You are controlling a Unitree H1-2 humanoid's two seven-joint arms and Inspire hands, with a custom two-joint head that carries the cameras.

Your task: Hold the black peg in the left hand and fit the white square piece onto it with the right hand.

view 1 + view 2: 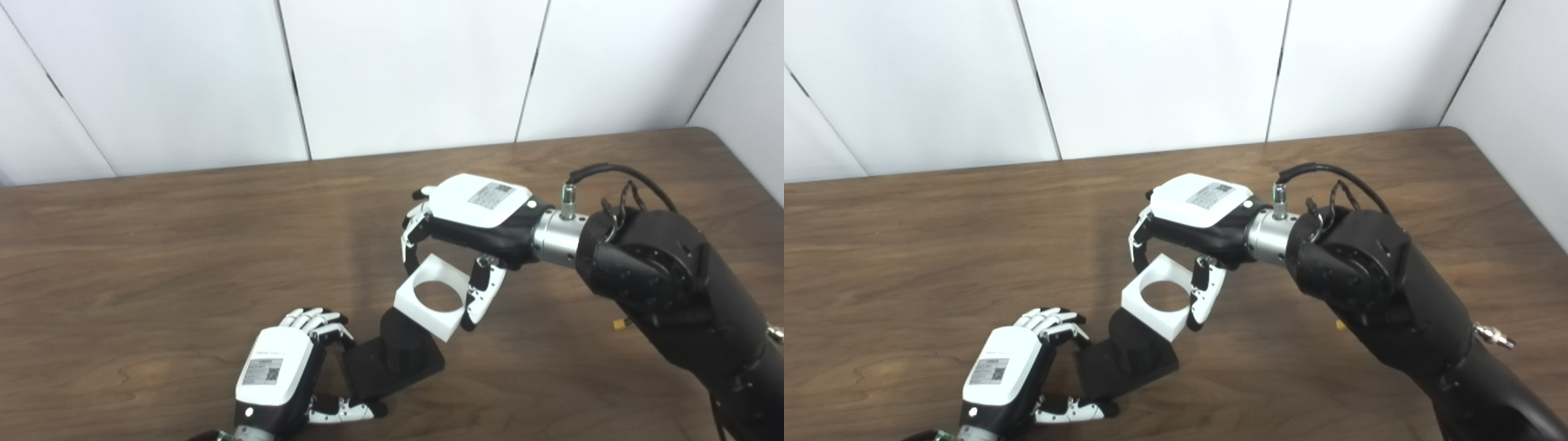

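The black peg (402, 343) is a short round post on a flat black square base (373, 373). It rests on the table at the front centre. My left hand (288, 373) grips the base's left edge between fingers and thumb. The white square piece (433, 297) has a round hole through it. My right hand (471, 226) holds it between fingers and thumb, tilted, just above and to the right of the peg's top. Its lower edge overlaps the peg in both views (1157, 300). The peg is not inside the hole.
The brown wooden table (153, 257) reaches to white wall panels at the back. Its right edge shows at the far right (753, 165). My right forearm (686, 288) crosses the table's right side.
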